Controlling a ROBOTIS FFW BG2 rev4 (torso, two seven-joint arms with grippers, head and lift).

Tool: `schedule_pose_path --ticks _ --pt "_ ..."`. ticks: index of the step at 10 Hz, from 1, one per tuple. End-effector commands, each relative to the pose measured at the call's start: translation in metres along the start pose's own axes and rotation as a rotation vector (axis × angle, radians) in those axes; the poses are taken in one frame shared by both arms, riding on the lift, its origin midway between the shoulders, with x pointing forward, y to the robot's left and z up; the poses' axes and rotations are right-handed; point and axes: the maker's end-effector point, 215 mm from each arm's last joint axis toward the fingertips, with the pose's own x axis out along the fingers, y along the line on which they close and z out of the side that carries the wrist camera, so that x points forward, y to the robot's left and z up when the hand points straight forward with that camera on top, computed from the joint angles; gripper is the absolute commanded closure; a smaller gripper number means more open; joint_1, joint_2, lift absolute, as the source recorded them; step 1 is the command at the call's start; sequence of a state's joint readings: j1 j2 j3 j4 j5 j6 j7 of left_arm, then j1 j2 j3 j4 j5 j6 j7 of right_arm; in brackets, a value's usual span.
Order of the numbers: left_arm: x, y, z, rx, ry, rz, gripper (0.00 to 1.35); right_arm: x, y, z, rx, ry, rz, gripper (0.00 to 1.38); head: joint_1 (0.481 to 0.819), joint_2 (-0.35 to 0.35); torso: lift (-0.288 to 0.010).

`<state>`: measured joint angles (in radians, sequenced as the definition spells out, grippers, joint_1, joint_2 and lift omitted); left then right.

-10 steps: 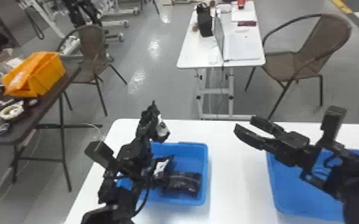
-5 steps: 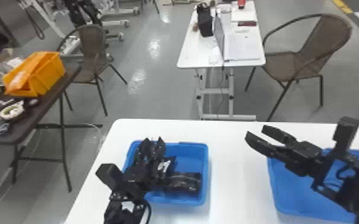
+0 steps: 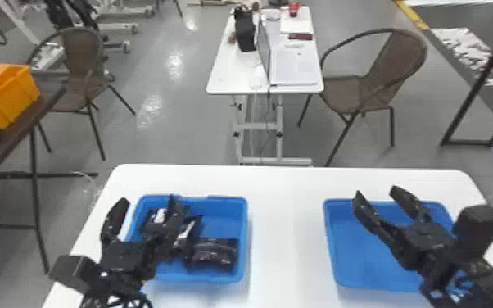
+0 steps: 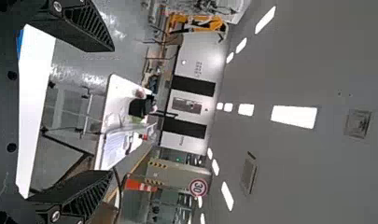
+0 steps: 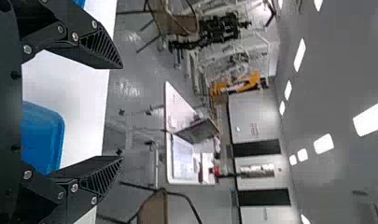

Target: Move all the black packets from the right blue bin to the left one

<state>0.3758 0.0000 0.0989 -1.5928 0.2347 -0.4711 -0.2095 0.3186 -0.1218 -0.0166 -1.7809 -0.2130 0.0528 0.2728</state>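
Black packets [image 3: 216, 250] lie bunched in the left blue bin [image 3: 219, 221], their dark edges merging so that an exact count cannot be made out. One sits toward the bin's right side; others, with pale patches, are partly covered by the left gripper [image 3: 148, 198]. That gripper's two fingers stand wide apart with nothing between them, one over the bin, the other outside its left side; its arm is cut off by the bottom edge in the head view. Across the white table [image 3: 286, 229], the right gripper [image 3: 374, 190], also spread wide and holding nothing, hangs over the right blue bin [image 3: 360, 254]. It and its arm mask part of the bin's floor, and whatever may lie beneath cannot be told. Beyond stand a second table [image 3: 233, 78] with an open laptop [image 3: 295, 71] and a brown chair [image 3: 397, 61]; at far left, an orange crate [image 3: 12, 98] is cropped by the frame.
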Motion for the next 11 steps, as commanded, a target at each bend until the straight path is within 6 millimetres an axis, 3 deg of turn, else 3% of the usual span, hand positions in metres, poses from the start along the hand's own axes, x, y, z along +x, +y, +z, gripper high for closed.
schedule_pose_path --ticks 1,3,5,8,11 --pt "-0.042 0.021 -0.002 0.092 0.042 0.021 0.05 -0.046 -0.004 -0.017 0.017 0.001 -0.094 0.38 0.695 0.077 0.000" --pt "-0.088 0.022 -0.023 0.173 0.146 0.000 0.08 -0.096 0.003 -0.059 0.014 0.121 -0.123 0.38 0.695 0.090 0.000" --pt "-0.110 0.026 -0.027 0.202 0.193 0.047 0.08 -0.121 0.004 -0.070 -0.013 0.160 -0.170 0.38 0.695 0.101 0.000" --pt "-0.097 0.009 -0.029 0.180 0.190 0.019 0.09 -0.106 0.013 -0.057 -0.103 0.138 -0.125 0.38 0.695 0.111 0.000" --pt "-0.094 0.007 -0.025 0.176 0.174 0.020 0.09 -0.101 0.017 -0.052 -0.123 0.126 -0.102 0.38 0.695 0.097 0.000"
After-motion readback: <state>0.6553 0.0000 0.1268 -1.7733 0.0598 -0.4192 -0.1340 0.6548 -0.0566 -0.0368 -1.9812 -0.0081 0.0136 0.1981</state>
